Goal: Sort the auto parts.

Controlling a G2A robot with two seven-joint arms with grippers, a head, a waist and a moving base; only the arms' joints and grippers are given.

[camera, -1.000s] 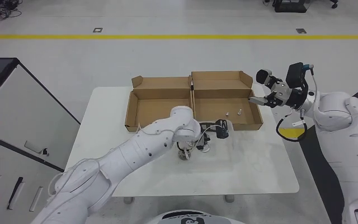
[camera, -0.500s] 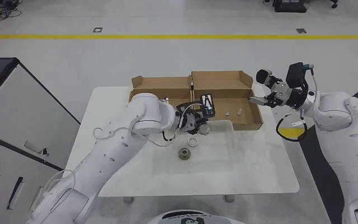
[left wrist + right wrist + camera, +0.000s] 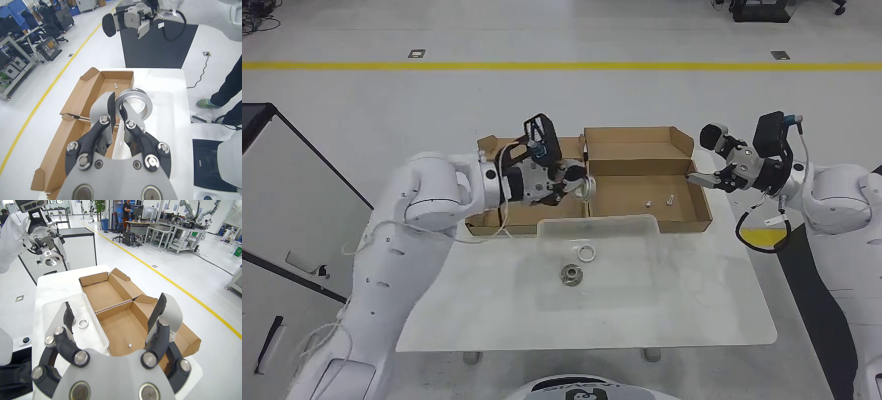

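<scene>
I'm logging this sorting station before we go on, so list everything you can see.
Table: one, white, under everything.
Cardboard boxes: two, brown, side by side at the table's far side.
Bolts: two, silver, in the right box.
Tray: one, clear plastic, in front of the boxes.
Small ring: one, silver, in the tray.
Flanged round part: one, dark grey, in the tray.
Large collar ring: one, silver, held above where the boxes meet.
Left gripper: one, white, shut on the large collar ring.
Right gripper: one, white, open, beyond the right box's outer end.
</scene>
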